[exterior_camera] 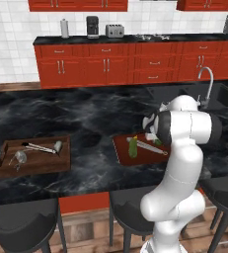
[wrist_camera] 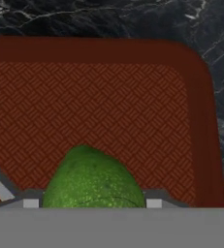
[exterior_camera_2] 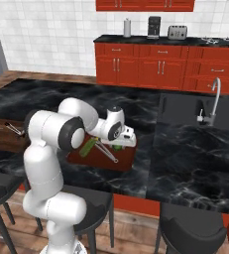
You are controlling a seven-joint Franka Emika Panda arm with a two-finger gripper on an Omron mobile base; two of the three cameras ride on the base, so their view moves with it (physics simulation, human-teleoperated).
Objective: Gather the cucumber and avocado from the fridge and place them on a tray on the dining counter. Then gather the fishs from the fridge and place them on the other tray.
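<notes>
A red tray [exterior_camera: 121, 154] [exterior_camera_2: 104, 161] [wrist_camera: 108, 97] lies on the dark dining counter [exterior_camera: 86, 118]. On it rests a green cucumber [exterior_camera: 133, 148] [exterior_camera_2: 88, 146] beside a long metal utensil [exterior_camera: 152, 147] [exterior_camera_2: 107, 153]. My gripper [wrist_camera: 92, 202] [exterior_camera_2: 121, 144] hangs low over the tray's right part, its fingertips tight against both sides of the green avocado [wrist_camera: 94, 179] [exterior_camera_2: 117, 147], which sits low on the tray floor. The fish and the fridge are out of view.
A brown wooden tray [exterior_camera: 7, 170] [exterior_camera_2: 7, 141] with metal utensils in it sits farther left on the counter. A sink with a curved faucet [exterior_camera: 207, 81] [exterior_camera_2: 215, 94] is to the right. Dark stools [exterior_camera: 21, 227] [exterior_camera_2: 190, 228] stand below the counter's near edge.
</notes>
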